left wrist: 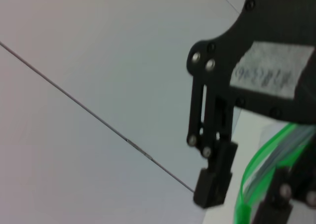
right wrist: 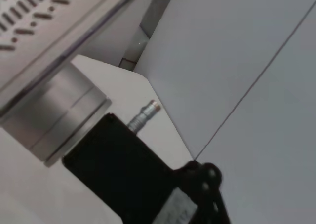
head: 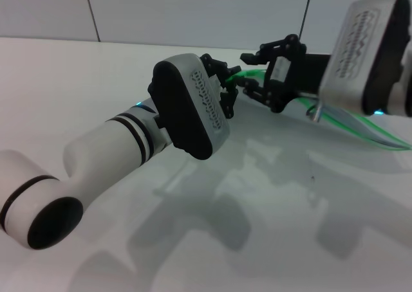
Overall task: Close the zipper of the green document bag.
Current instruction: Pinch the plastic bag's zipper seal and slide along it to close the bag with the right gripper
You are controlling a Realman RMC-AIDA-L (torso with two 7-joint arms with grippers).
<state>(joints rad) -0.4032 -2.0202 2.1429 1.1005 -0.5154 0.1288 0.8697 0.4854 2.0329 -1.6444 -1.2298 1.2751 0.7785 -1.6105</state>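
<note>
The green document bag [head: 351, 117] is a translucent pouch running from the middle of the table toward the right edge. Its zipper [head: 242, 77] is a bright green strip whose end sits between my two grippers. My left gripper [head: 230, 85] is at that end of the strip, reaching in from the left. My right gripper [head: 252, 76] faces it from the right, open, one finger above and one below the strip. In the left wrist view the right gripper [left wrist: 245, 194] straddles the bowed zipper [left wrist: 249, 177]. No slider tab shows.
The white table [head: 270, 195] carries the arms' shadows in front. A pale panelled wall [head: 193, 9] rises behind its far edge. My left forearm [head: 116, 144] crosses the lower left of the head view. The right wrist view shows the left arm's black gripper body [right wrist: 133, 169] and the wall.
</note>
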